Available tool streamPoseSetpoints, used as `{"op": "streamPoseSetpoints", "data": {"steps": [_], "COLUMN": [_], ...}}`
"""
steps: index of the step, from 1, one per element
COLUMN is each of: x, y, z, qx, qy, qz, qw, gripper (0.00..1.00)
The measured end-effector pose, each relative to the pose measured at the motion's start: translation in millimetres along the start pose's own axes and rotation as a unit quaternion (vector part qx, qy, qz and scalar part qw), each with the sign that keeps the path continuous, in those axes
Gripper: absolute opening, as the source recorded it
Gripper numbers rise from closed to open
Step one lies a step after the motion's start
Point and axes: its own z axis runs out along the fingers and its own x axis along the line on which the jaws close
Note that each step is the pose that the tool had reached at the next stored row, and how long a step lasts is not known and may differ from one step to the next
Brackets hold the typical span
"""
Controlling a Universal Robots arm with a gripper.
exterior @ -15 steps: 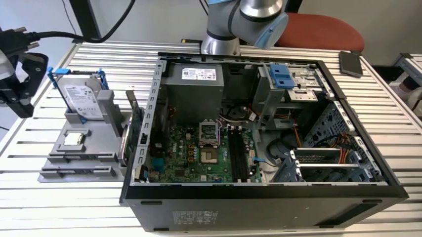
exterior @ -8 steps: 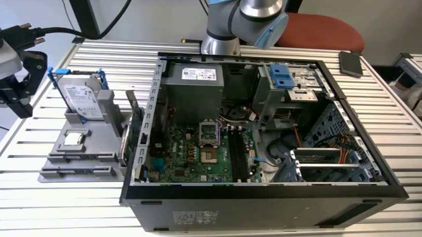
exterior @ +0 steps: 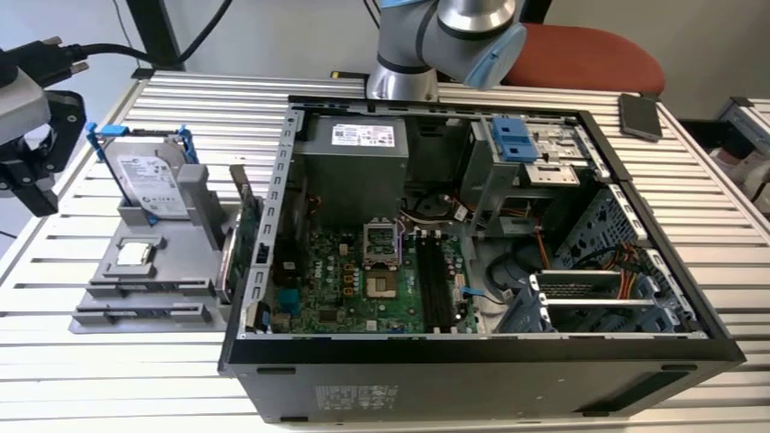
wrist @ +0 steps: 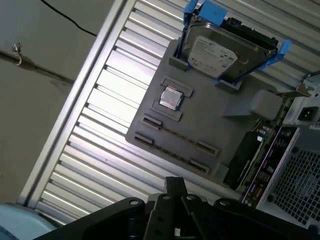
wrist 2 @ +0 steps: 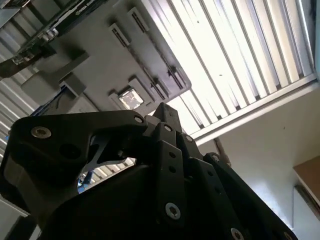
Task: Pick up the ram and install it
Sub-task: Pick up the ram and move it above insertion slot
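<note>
One gripper (exterior: 27, 180) is hanging at the far edge of the exterior view's left, above the slatted bench (exterior: 72, 361) and just beside a gray holder (exterior: 108, 302). Its jaws are standing shut. It is carrying nothing that can be seen.

A silver hard drive (exterior: 151, 180) in a blue frame is standing tilted at the back of the holder, and a small processor chip (exterior: 135, 254) is sitting in a square pocket in front of it. In the first wrist view, the ram (wrist: 177, 136) is showing as a thin dark edge lying in a long groove of the holder, near the chip and apart from the gripper.

Moving right, a green expansion card (exterior: 241, 244) is standing on edge between the holder and the open computer case (exterior: 481, 374). Inside the case, the motherboard (exterior: 349, 280) is lying flat, with its black memory slots (exterior: 434, 280) running alongside the processor socket.

Behind the case, the arm's base (exterior: 403, 81) is rising from the bench. Toward the exterior view's right, a dark flat handset (exterior: 640, 115) is resting on the bench.
</note>
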Motion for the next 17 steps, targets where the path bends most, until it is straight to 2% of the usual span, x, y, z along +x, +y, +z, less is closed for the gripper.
{"op": "streamPoseSetpoints", "data": {"steps": [5,7,9,13,17], "x": [0.3,0.4,0.4,0.4,0.4], "y": [0.1,0.2,0.2,0.2,0.3], "z": [0.1,0.2,0.1,0.1,0.1], "qx": [-0.0001,0.0,0.0001,0.0002,0.0002], "qy": [0.0013,0.002,0.0027,0.0044,0.0062], "qz": [-0.03,-0.043,-0.059,-0.093,-0.129], "qw": [0.99955,0.99909,0.99826,0.99567,0.99162], "gripper": [0.0,0.0,0.0,0.0,0.0]}}
